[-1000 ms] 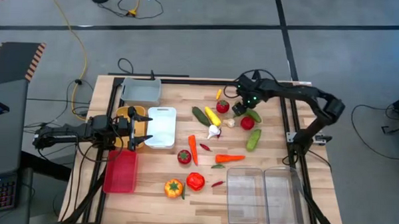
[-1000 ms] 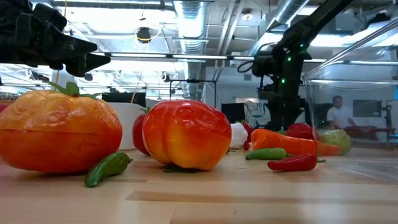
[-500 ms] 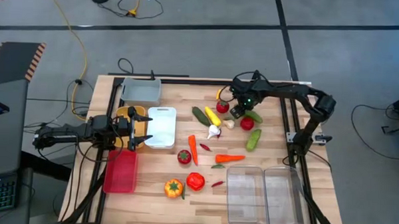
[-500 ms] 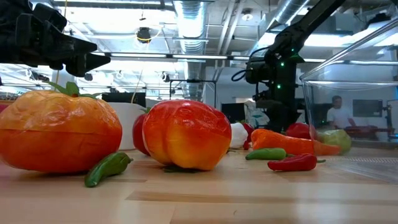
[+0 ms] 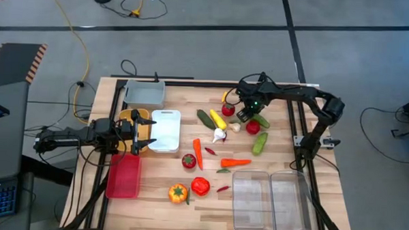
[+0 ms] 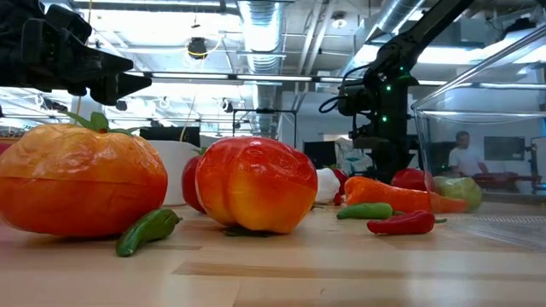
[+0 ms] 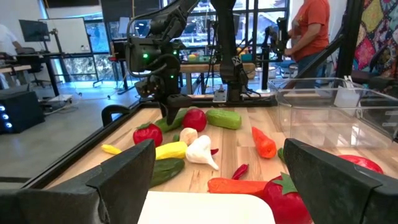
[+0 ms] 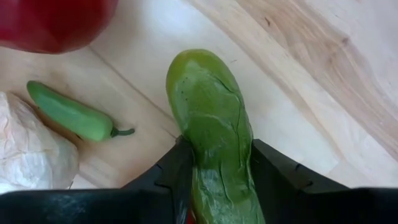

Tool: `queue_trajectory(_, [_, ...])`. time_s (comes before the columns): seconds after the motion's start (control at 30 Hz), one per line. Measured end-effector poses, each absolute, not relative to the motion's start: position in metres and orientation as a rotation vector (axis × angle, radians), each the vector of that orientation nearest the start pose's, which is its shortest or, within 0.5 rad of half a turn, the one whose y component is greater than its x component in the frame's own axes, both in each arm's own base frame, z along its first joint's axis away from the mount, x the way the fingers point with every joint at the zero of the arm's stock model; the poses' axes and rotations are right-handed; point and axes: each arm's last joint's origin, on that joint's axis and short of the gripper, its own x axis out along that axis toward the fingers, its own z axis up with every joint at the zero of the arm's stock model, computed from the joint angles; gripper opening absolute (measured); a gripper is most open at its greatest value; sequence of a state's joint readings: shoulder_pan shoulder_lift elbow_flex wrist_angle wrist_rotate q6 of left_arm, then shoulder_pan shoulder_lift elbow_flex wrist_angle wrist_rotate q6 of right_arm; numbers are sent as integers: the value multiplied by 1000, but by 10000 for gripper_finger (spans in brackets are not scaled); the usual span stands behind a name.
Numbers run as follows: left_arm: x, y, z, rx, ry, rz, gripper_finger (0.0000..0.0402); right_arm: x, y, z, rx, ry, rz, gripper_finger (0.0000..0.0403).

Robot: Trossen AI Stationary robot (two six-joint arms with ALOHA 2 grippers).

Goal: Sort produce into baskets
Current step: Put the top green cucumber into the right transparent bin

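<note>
With my right tool [image 8: 214, 171] clenched around the cucumber [image 8: 211, 118] lying at the desk's [image 5: 147, 188] far side, I should lift it straight up, clear of the tomato [image 5: 253, 126], while my left tool [image 5: 141, 134] waits released over the yellow basket [image 5: 166, 131].

A robotics lab: exposed ceiling ducts [image 6: 256, 17] above the table [image 5: 154, 195], cables [image 5: 77, 42] across the floor beside it, whiteboard [image 7: 65, 34] behind.
</note>
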State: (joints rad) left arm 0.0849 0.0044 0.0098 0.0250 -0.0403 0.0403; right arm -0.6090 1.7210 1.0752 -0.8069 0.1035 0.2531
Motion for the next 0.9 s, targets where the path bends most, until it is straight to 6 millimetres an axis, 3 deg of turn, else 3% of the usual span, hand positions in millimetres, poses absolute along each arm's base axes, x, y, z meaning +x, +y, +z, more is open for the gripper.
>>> queue_trajectory(0.3, [97, 9, 169, 41, -28, 126, 341, 245, -174, 177, 579, 1420, -758, 168])
queue_trajectory(0.57, [97, 9, 169, 41, -28, 126, 341, 248, -170, 211, 562, 1397, -745, 168])
queue_trajectory(0.73, [97, 9, 169, 41, -28, 126, 341, 244, -150, 246, 542, 1334, -728, 168])
queue_trajectory(0.9, [97, 9, 169, 41, -28, 126, 341, 235, -114, 280, 595, 1247, -691, 168])
